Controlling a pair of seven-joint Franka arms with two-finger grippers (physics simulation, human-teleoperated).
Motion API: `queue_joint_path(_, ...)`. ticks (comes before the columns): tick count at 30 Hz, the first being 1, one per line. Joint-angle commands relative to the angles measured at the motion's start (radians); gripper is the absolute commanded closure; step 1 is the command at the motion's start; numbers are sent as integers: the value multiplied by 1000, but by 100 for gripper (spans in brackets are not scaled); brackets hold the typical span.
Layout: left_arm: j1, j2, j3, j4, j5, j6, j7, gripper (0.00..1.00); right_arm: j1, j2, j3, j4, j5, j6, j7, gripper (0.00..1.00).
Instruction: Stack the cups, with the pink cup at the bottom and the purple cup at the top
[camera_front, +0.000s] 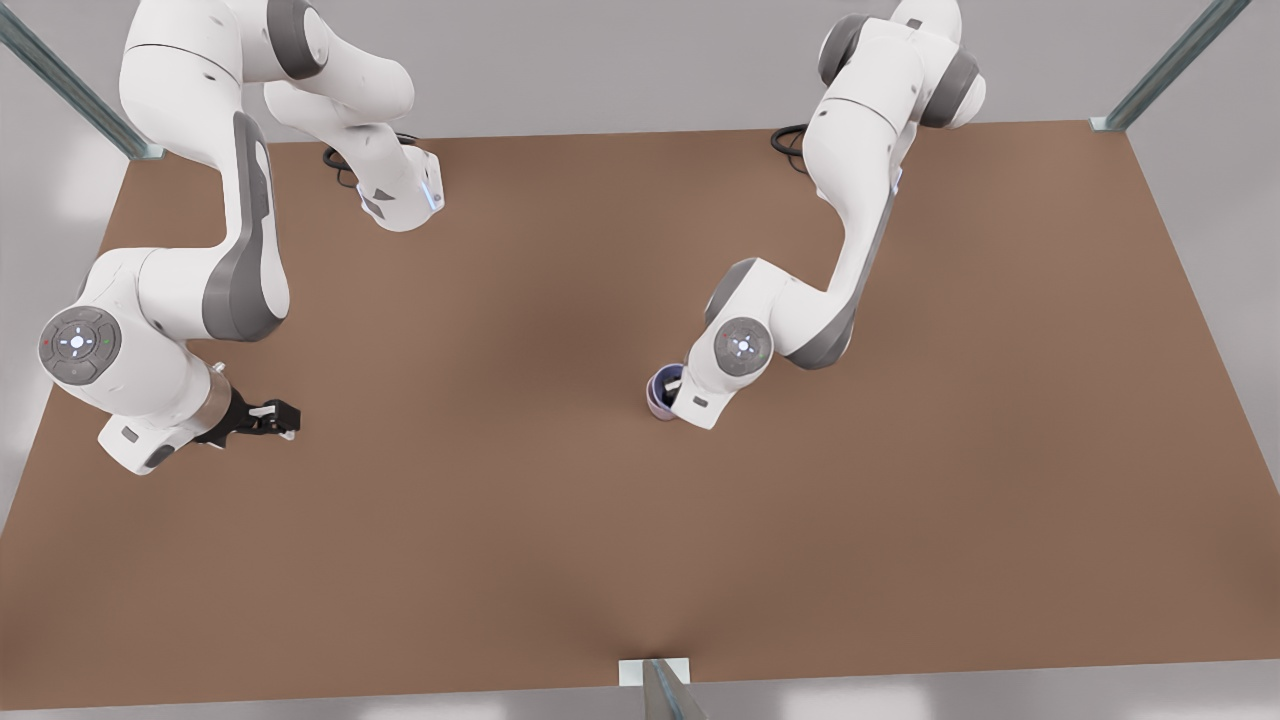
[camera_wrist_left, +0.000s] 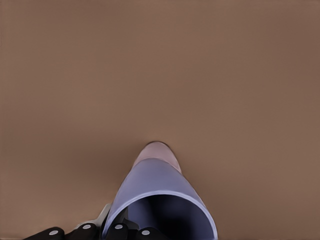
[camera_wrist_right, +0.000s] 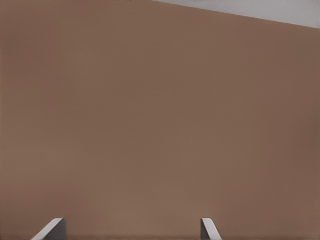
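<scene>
A plain brown table (camera_front: 560, 520) under grey walls was seen in the front view, with two white arms reaching over it. Toward the front view's right, the left gripper (camera_front: 668, 392) was mostly hidden by its own wrist, at the rim of the purple cup (camera_front: 660, 385), beneath which a sliver of the pink cup (camera_front: 657, 411) could be made out. At the front view's left, the right gripper (camera_front: 283, 418) was held low over bare table, waiting. In the left wrist view, the purple cup (camera_wrist_left: 157, 195) was shown nested in the pink cup (camera_wrist_left: 159, 149), its wall pinched by the left gripper (camera_wrist_left: 120, 220) with one finger inside the rim. In the right wrist view, the fingertips (camera_wrist_right: 51, 230) were seen spread apart. The stack was judged at risk of being dragged or tipped if the finger inside the rim were withdrawn sideways, or lifted before release.
</scene>
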Motion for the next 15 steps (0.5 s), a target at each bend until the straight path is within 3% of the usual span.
queue_joint_path(1, -1, -16, -14, -31, -6, 16, -176, 79, 0, -1, 0, 0, 1, 0, -28, 0)
queue_joint_path(15, -1, -16, -29, -62, -13, 50, -175, 79, 0, -1, 0, 0, 1, 0, -26, 0)
